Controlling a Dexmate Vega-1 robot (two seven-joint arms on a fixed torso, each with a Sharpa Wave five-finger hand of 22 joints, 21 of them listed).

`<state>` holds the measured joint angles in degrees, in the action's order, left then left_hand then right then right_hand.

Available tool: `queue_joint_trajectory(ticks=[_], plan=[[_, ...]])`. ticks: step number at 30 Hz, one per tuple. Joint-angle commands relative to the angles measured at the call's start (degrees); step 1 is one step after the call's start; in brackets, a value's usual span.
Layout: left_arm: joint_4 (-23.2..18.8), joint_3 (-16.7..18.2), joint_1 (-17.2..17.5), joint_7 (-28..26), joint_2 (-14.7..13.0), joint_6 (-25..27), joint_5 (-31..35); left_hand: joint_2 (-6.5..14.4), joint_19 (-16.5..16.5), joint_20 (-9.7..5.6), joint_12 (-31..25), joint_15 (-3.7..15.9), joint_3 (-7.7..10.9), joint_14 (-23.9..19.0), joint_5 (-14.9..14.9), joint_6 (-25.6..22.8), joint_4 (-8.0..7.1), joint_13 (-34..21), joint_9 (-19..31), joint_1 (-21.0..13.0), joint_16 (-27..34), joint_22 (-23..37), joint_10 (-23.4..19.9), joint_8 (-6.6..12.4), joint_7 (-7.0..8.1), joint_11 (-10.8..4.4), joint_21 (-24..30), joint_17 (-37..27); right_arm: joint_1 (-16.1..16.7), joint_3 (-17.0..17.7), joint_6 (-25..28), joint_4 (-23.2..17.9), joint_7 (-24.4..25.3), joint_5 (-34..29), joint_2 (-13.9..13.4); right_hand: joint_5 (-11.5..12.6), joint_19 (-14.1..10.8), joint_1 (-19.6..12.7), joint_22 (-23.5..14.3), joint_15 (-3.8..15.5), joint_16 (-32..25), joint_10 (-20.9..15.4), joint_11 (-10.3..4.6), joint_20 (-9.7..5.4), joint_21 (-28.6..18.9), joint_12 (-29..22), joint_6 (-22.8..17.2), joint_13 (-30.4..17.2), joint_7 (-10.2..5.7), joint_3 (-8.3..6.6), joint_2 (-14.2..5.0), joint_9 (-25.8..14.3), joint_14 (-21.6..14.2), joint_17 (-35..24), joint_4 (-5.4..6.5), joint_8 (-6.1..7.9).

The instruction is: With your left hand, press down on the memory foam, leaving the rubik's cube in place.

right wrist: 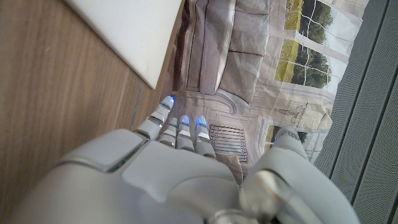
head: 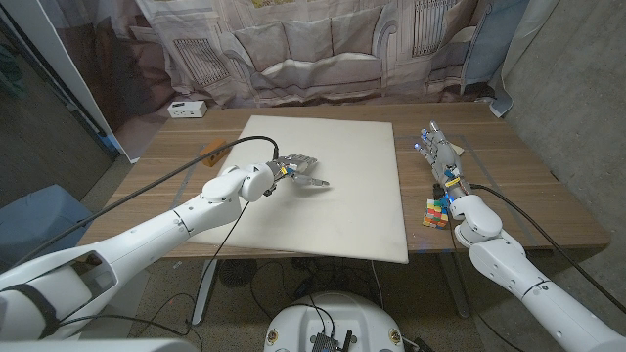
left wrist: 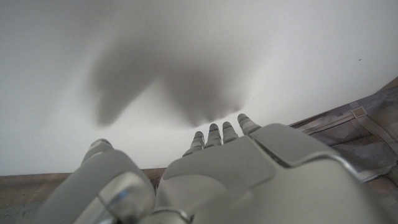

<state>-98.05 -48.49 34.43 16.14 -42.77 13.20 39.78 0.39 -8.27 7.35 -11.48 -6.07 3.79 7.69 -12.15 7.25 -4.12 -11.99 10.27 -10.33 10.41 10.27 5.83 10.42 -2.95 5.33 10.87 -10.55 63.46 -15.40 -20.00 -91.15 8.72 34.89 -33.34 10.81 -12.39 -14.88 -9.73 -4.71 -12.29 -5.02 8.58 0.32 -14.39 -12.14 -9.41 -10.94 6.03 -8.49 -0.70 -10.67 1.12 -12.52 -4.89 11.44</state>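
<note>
From my station I see the wooden worktop (head: 528, 196) standing before a printed backdrop curtain (head: 313, 49) that shows a sofa and windows. A small white box (head: 187, 109) sits at the worktop's far left corner. Black cables (head: 147, 186) trail across the wood on the left side.

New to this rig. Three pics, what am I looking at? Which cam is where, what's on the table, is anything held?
It is a two-armed robot standing at a wooden table, each arm ending in a fingered hand. The wide picture comes from a camera on its head, looking down. The other two come from cameras on each wrist, looking along the palm of that hand. On the table lies a large white memory foam slab; a rubik's cube sits beside it, close to the right hand. A small white box sits at the far corner. The left hand is over the foam with fingers spread. Neither hand holds anything.
</note>
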Motion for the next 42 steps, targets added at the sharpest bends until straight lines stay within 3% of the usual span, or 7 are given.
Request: queue_joint_trajectory(ticks=[1, 16, 32, 42], plan=[[0.9, -0.1, 0.0, 0.2, 0.4, -1.1, -1.8, 0.1, 0.7, -0.24, -0.4, 0.04, -0.36, -0.8, -0.4, -0.7, -0.26, -0.1, 0.2, 0.3, 0.5, 0.3, -0.6, 0.61, 0.24, 0.14, 0.5, 0.0, 0.4, 0.1, 0.3, -0.5, 0.0, 0.0, -0.3, 0.1, -0.6, 0.0, -0.1, -0.06, 0.0, -0.5, 0.12, 0.22, 0.1, 0.3, -0.5, -0.2, -0.09, -0.01, -0.71, -0.1, -0.3, -0.1, -0.29, -0.08], [0.5, -0.6, 0.2, 0.5, 0.3, 0.0, -1.5, 0.2, 2.1, -0.27, -1.1, -0.2, -0.58, -2.0, -0.5, -3.0, -0.2, -0.1, 0.1, 0.3, 0.9, 0.2, -1.8, 1.34, 0.47, 0.32, 1.0, 0.0, 0.5, 0.1, 0.5, -0.5, -0.1, 0.5, -0.2, 0.1, -0.7, 0.0, -0.2, -0.08, 0.0, -0.6, 0.2, 0.19, 0.4, 0.3, -0.5, -0.2, -0.13, -0.03, -0.85, -0.1, -0.5, 0.0, -0.41, -0.11], [3.7, -2.1, -1.0, 1.7, 1.7, -1.0, -2.4, 0.4, 4.5, -0.23, -1.7, -0.22, -0.71, -4.2, -0.6, -4.3, -0.02, 0.0, 0.1, 0.0, 1.4, 0.1, -3.5, 1.42, 0.7, 0.13, 1.7, 0.0, 0.4, 0.1, 0.4, 0.1, -0.3, 0.7, 0.0, 0.1, -1.0, -0.1, -0.2, -0.23, 0.0, -0.8, 0.22, 0.32, 0.6, 0.3, -0.6, -0.2, -0.14, -0.05, -1.01, -0.1, -0.6, 0.0, -0.54, -0.13], [4.5, -2.9, -1.9, 3.4, 2.0, -1.3, -3.1, 0.6, 8.2, -0.22, -2.0, -0.61, -0.8, -6.0, -0.7, -5.7, 0.26, 0.0, 0.2, -0.4, 1.6, 0.1, -4.5, 1.58, 0.25, 0.65, 2.6, 0.1, 0.3, 0.0, 0.4, 0.4, -0.4, 0.8, 0.1, 0.1, -1.1, -0.1, -0.2, -0.25, -0.1, -0.8, 0.19, 0.35, 0.7, 0.3, -0.6, -0.2, -0.12, -0.04, -1.07, -0.1, -0.8, 0.0, -0.59, -0.14]])
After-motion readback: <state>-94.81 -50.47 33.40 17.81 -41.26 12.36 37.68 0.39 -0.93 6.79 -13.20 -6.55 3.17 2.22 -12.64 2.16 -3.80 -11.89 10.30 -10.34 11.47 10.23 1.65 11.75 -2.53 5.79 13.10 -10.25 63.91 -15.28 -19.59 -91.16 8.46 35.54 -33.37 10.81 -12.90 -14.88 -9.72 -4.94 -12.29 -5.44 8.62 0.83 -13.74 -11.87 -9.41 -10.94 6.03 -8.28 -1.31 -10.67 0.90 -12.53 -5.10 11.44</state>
